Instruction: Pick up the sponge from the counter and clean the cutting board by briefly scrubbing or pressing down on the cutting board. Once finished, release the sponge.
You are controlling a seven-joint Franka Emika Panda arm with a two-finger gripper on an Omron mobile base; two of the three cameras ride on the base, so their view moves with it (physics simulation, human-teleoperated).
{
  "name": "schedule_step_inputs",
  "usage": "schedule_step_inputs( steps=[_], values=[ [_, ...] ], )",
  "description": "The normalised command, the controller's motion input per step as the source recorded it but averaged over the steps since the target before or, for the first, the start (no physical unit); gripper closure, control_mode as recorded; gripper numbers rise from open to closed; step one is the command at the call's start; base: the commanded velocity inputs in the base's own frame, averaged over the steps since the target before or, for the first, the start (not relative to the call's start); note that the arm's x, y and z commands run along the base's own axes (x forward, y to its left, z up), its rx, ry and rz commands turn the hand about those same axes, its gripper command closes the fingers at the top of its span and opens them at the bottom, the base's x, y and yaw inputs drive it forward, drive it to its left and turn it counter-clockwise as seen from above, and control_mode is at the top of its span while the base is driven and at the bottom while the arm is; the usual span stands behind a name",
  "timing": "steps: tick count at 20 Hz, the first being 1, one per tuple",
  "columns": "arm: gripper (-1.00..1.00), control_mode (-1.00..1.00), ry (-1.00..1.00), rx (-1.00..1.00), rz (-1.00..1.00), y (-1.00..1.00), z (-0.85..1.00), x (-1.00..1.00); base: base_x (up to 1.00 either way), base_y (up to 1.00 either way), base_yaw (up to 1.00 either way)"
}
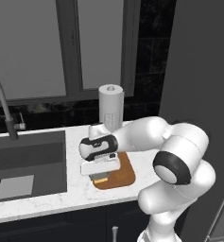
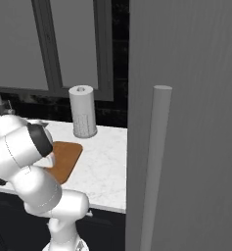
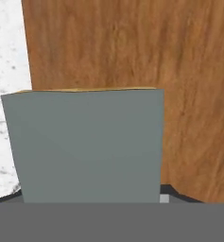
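Note:
The brown wooden cutting board (image 1: 126, 173) lies on the white counter (image 1: 75, 194) just right of the sink, and its right part also shows past my arm (image 2: 66, 157). My gripper (image 1: 100, 177) points down over the board's front left part, shut on the sponge (image 1: 102, 181), whose yellow edge peeks out below the hand, down at the board's surface. In the hand view the sponge's grey top (image 3: 87, 146) sits close up and hides the fingertips, with the cutting board (image 3: 132, 47) behind it and a strip of counter (image 3: 7, 71) at the left.
A paper towel roll (image 1: 110, 106) stands upright behind the board. The dark sink (image 1: 28, 160) with a light-grey flat rectangle (image 1: 15, 186) and a faucet (image 1: 4, 108) lies to the left. A tall grey cabinet with a handle (image 2: 156, 162) walls off the right.

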Motion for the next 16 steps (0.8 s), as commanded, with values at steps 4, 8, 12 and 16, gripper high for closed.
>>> schedule_step_inputs(
  steps=[4,8,12,16],
  values=[
    [1.0,-1.0,0.0,0.0,0.04,-0.95,-0.3,0.0,0.0,0.0,0.0],
    [1.0,-1.0,0.0,0.0,0.11,-1.0,-0.33,0.0,0.0,0.0,0.0],
    [1.0,-1.0,0.0,0.02,0.1,-1.0,-0.28,-0.05,0.0,0.0,0.0],
    [1.0,-1.0,0.0,0.01,0.1,-1.0,-0.23,-0.03,0.0,0.0,0.0]
  ],
)
